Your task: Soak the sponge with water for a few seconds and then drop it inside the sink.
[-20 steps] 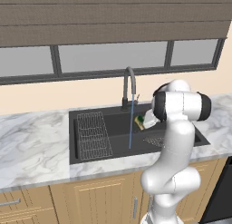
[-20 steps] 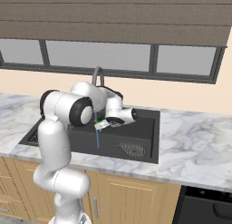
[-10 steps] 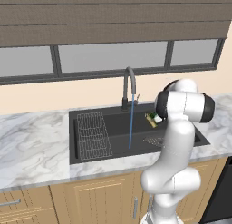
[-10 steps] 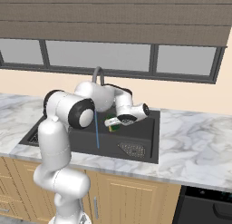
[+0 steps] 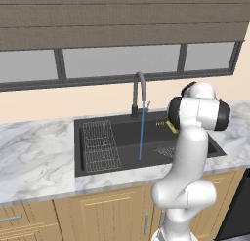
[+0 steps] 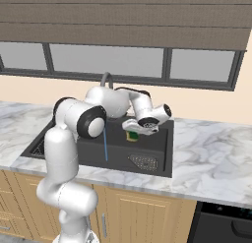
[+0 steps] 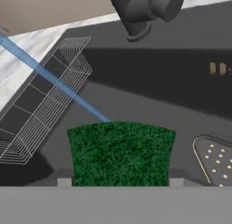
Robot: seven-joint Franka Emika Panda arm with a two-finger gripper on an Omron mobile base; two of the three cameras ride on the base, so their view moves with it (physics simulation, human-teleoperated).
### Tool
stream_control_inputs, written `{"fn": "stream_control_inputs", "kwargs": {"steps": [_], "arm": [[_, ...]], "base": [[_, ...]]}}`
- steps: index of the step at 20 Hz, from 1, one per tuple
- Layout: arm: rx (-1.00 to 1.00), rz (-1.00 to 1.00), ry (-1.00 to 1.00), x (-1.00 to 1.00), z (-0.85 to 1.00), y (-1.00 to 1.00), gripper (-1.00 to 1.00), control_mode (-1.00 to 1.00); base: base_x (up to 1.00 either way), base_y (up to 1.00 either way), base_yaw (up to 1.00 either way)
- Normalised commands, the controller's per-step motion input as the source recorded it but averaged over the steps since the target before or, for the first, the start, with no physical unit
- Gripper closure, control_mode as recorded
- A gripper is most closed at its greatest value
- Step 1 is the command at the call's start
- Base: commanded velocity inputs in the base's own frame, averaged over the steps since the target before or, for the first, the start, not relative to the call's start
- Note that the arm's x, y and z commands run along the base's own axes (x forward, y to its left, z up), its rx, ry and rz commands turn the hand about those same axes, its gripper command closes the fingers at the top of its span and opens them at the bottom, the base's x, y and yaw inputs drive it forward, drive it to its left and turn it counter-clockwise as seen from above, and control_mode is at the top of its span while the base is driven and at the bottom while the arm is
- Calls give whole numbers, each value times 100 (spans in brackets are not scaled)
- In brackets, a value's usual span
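Sponge (image 7: 121, 153) is seen nearest of all in the hand view, its green top wide across the bottom of the picture, with the two fingertips (image 7: 64, 182) pressed against its two sides; it is thus gripped firmly by the gripper (image 6: 134, 133). In the right base view the sponge (image 6: 132, 136) is shown hanging below the hand, above the right part of the sink (image 6: 162, 161), over the basin floor and not touching it.

A change is to be noted against the earlier pictures: a second ago the sponge was held in or right at the water; half a second ago it had been drawn a little to the right; now it is carried well clear. The water (image 6: 105, 144) falls as a thin blue line to the left of the hand in the right base view, apart from the sponge, and in the hand view the stream (image 7: 54, 81) is seen to pass beyond the green block. The soaking is therefore judged to be finished, and the step in hand is judged to be the carry toward a drop.

Further off lie the mesh drain (image 7: 216, 160) beside the sponge, the wire rack (image 5: 100, 145) at the left end of the basin, and the faucet (image 5: 139, 91) behind, with the window (image 5: 117, 60) above.

What is left is the opening of the fingers; from this height a fall inside the basin is expected.
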Motion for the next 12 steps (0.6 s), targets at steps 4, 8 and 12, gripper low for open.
{"fn": "stream_control_inputs", "kwargs": {"steps": [4,8,12], "arm": [[-10,-25,3,0,0,-6,100,-100],[-18,-21,0,0,0,0,100,-100],[-23,-17,0,0,0,0,100,-100]], "base": [[0,0,0],[0,0,0],[0,0,0]]}}
